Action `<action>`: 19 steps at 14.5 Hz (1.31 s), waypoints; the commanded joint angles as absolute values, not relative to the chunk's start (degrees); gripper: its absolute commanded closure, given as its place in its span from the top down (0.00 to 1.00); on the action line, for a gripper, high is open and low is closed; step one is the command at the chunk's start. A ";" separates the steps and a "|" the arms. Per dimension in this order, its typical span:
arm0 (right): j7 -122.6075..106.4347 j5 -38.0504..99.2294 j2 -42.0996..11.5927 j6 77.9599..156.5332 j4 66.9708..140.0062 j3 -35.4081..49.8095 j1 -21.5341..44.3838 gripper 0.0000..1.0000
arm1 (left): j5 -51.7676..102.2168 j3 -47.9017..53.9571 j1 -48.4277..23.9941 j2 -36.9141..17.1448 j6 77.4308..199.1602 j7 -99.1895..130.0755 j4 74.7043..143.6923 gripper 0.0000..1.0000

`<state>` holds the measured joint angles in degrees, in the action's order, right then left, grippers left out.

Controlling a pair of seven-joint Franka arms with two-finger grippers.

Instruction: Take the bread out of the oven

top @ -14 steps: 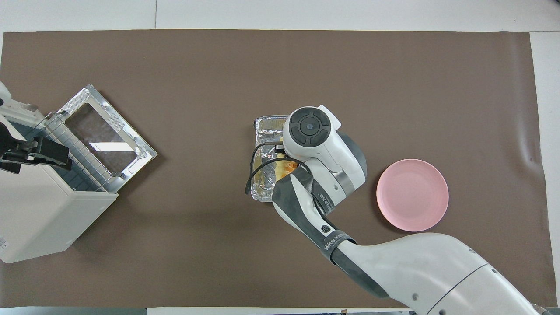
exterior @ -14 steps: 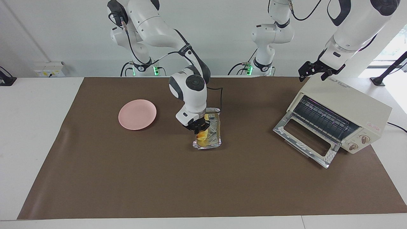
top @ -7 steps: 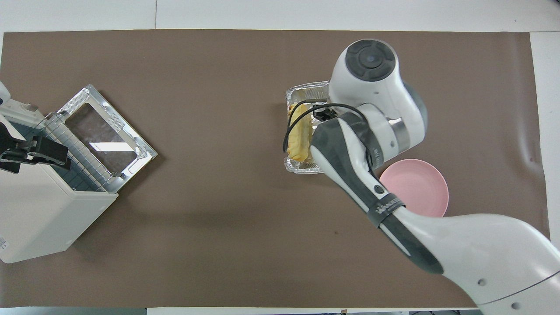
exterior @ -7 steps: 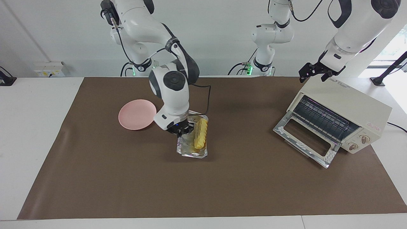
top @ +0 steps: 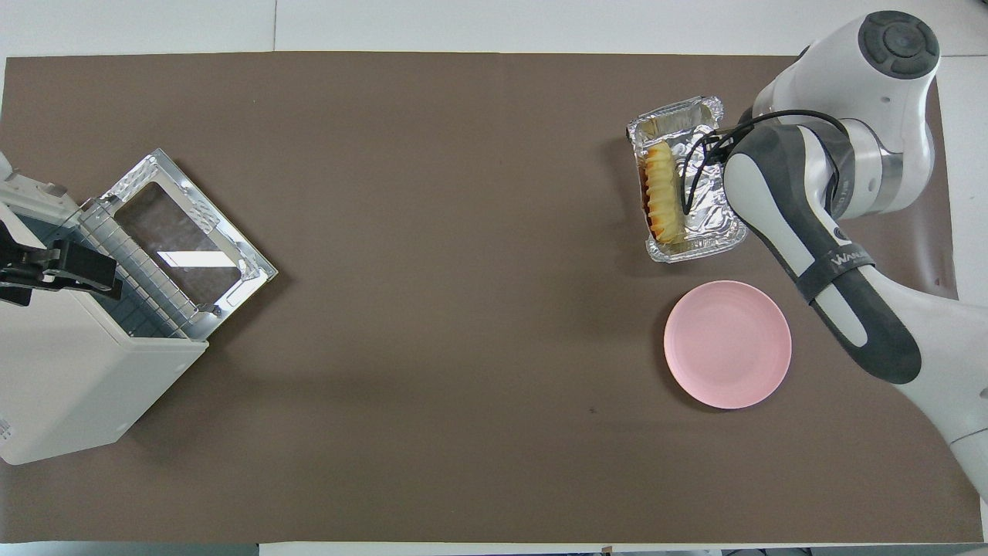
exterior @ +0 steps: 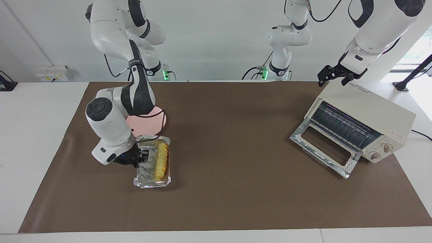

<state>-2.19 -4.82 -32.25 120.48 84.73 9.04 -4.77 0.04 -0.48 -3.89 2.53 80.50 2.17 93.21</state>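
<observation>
Where crinkled foil tray (exterior: 152, 167) cradles ridged bread (exterior: 161, 160)

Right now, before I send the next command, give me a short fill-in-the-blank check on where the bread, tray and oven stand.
1. The bread lies in the ____ tray.
2. The oven door hangs ____.
3. The right gripper grips the tray's rim; the tray sits farther from the robots than the pink ____.
4. The left gripper waits over the ____.

Answers: foil; open; plate; oven
</observation>
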 commanded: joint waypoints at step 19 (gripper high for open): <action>-0.26 -4.83 -28.21 118.97 87.61 9.58 -2.55 1.00 | 0.88 0.09 -2.81 3.34 81.21 2.20 93.69 1.00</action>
<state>-1.34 -4.86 -29.32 112.95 81.68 9.49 -2.26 0.04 -0.48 -3.79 2.53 80.52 2.17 93.21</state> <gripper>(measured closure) 0.000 0.000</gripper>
